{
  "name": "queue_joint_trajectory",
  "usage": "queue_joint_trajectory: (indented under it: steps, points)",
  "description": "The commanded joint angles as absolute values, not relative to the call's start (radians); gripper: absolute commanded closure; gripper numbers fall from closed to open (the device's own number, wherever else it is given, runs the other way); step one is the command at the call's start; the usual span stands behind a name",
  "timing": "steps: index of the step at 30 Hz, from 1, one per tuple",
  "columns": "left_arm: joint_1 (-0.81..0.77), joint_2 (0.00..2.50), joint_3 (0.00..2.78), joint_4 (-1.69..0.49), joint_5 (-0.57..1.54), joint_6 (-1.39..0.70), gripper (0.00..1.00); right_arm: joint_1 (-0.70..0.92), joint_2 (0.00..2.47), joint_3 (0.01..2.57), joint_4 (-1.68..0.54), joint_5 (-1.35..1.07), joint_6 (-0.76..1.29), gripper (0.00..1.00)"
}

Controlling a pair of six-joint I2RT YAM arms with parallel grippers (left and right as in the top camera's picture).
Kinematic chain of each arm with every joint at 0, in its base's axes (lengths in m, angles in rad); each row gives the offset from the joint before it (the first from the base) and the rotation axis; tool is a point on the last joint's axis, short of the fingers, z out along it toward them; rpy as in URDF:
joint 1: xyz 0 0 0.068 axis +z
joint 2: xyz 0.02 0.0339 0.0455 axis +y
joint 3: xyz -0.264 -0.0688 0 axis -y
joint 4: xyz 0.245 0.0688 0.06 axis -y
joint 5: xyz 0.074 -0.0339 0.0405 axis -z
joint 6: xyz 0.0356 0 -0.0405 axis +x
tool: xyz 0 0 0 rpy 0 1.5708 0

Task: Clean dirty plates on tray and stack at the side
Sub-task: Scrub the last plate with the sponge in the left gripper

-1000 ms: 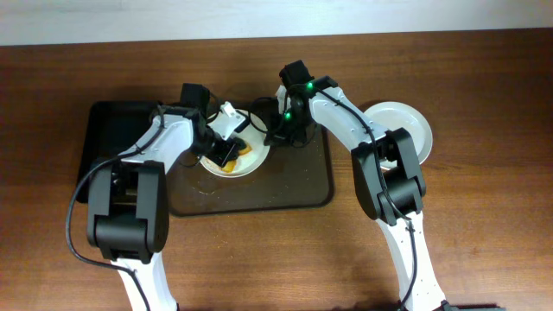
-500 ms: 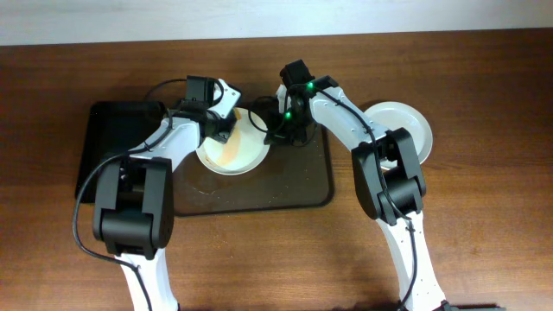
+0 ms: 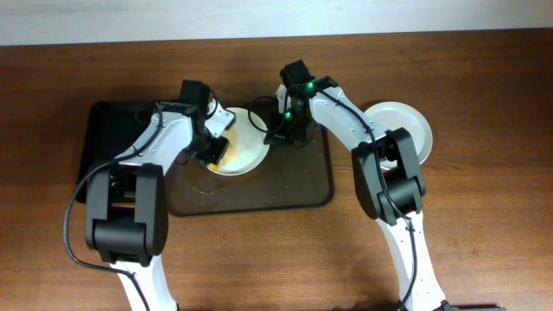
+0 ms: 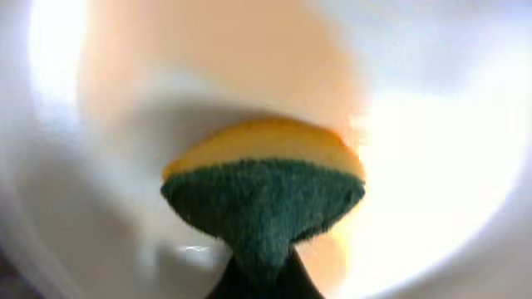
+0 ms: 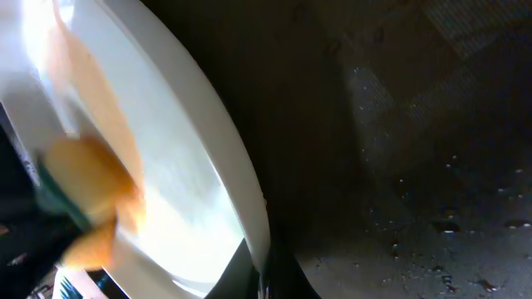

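I count two plates in sight: one smeared plate at eleven o'clock on the brown tray, and one white plate off at its three o'clock. I can't tell if more lie beneath that one. Two trays, with the black tray at nine o'clock. One sponge.
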State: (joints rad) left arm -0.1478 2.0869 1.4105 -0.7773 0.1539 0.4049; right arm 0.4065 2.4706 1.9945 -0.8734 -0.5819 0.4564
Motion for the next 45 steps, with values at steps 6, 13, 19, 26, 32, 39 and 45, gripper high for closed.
queue_joint_trajectory:
  steps: [6,13,19,26,32,39,45]
  points:
    - [-0.152,2.227,1.312,-0.703,0.318,0.705,1.00,0.405,2.509,1.999,-0.869,-0.576,0.452,0.96]
    - [-0.134,2.227,1.312,-0.440,0.154,0.459,1.00,0.405,2.509,1.999,-0.873,-0.575,0.452,0.96]
    - [-0.105,2.227,1.311,-0.450,-0.025,0.206,1.00,0.405,2.509,1.999,-0.871,-0.576,0.452,0.96]
    - [-0.102,2.227,1.311,-0.628,-0.062,0.094,1.00,0.405,2.509,1.999,-0.871,-0.577,0.452,0.96]
    - [-0.102,2.227,1.312,-0.775,0.172,0.212,1.00,0.405,2.509,1.999,-0.871,-0.588,0.451,0.96]
    - [-0.102,2.227,1.312,-0.748,0.304,0.523,1.00,0.405,2.509,1.999,-0.871,-0.592,0.448,0.96]
    - [-0.102,2.227,1.312,-0.642,0.292,0.554,1.00,0.404,2.509,1.999,-0.870,-0.591,0.448,0.96]
